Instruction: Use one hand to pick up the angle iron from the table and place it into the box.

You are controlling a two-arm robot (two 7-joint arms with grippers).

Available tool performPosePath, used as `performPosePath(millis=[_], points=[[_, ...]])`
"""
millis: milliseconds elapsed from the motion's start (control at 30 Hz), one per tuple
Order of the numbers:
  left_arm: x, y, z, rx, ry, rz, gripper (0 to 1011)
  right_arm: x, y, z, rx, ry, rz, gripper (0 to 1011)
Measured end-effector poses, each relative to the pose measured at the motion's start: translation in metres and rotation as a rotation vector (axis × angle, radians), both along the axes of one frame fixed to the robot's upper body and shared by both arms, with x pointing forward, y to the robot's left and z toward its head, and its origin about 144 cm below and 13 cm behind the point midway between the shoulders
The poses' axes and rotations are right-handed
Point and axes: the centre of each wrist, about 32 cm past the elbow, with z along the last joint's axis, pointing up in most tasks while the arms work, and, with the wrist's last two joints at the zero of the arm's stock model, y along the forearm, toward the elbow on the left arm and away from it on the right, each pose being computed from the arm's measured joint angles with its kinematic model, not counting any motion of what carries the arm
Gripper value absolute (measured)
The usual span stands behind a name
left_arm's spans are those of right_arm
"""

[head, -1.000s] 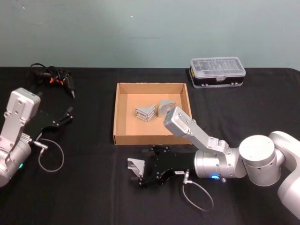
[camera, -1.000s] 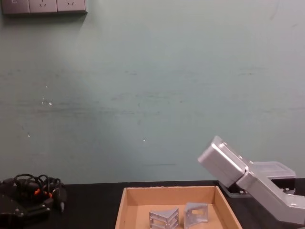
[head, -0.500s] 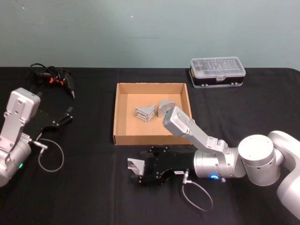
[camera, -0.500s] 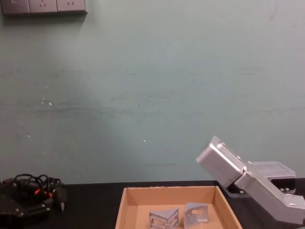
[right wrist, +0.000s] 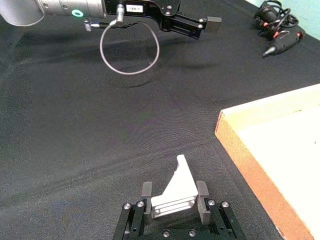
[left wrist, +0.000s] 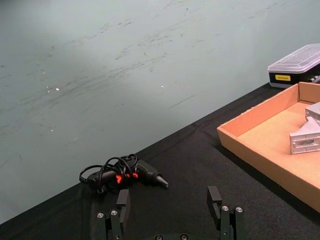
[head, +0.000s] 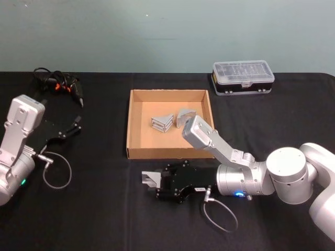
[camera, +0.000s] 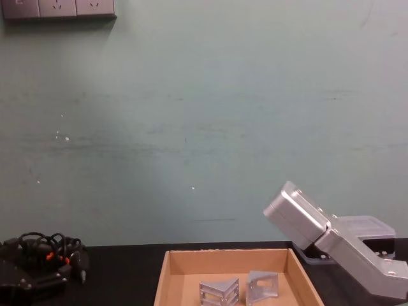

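Head view: my right gripper (head: 150, 184) lies low over the table (head: 94, 209), just in front of the box's (head: 170, 152) near wall, its fingers closed on an angle iron (head: 151, 178). In the right wrist view the angle iron (right wrist: 176, 191) sits between my two fingers, its flat base crosswise from one finger to the other, its triangular web narrowing to a tip that points away from my palm. Two more angle irons (head: 171, 121) rest inside the box. My left gripper (left wrist: 170, 212) hovers open at the table's left side, near a corded tool (head: 60, 84).
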Motion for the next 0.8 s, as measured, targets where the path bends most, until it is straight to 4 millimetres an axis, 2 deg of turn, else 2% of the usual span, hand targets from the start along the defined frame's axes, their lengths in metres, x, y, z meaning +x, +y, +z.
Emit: performPosePath(millis=[367, 600, 800], points=[[0.0, 0.0, 0.0, 0.0, 0.0, 0.0, 1011, -0.002, -0.001, 0.002, 0.013, -0.01, -0.004, 528], [0.0, 0.0, 0.0, 0.0, 0.0, 0.0, 1011, -0.005, 0.001, 0.02, 0.054, -0.046, -0.016, 528], [0.0, 0.0, 0.0, 0.0, 0.0, 0.0, 1011, 0.005, 0.004, 0.045, 0.081, -0.086, -0.03, 528]])
